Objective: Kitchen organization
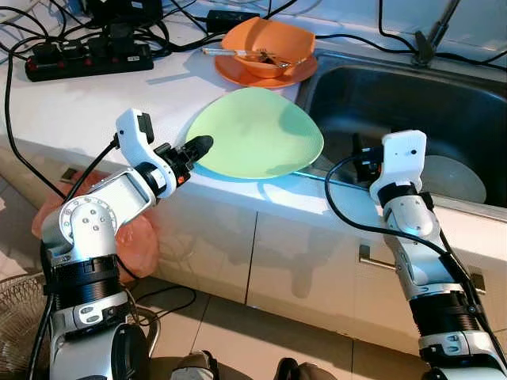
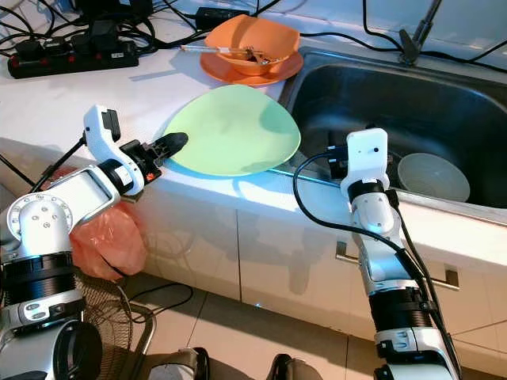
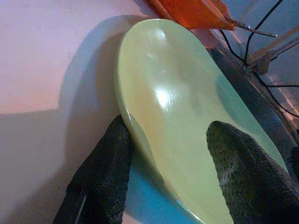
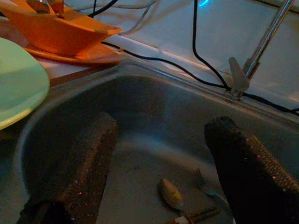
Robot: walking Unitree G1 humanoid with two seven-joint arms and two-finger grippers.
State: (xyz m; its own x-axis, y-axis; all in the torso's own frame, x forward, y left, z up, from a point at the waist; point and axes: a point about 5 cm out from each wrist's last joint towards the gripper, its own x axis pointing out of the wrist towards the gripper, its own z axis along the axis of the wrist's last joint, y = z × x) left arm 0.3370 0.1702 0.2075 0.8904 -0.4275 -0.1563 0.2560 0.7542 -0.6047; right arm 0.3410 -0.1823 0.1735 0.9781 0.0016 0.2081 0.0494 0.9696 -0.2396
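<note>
A pale green plate (image 1: 257, 134) lies tilted at the counter's front edge, its right rim reaching over the steel sink (image 1: 380, 95). My left gripper (image 1: 194, 149) is open around the plate's left rim. In the left wrist view one finger (image 3: 107, 158) sits under the rim and the other on the plate's face (image 3: 187, 116). My right gripper (image 4: 159, 172) hangs open over the sink basin (image 4: 154, 116), holding nothing. An orange bowl (image 1: 265, 47) with utensils in it stands on an orange plate behind the green one.
A pale bowl (image 1: 455, 178) sits in the sink's right part, and a spoon and a fork lie on the sink bottom. The faucet (image 1: 432, 36) rises behind. A black power strip (image 1: 87, 59) with cables lies at the counter's back left. A pinkish bag (image 1: 135, 241) hangs below the counter.
</note>
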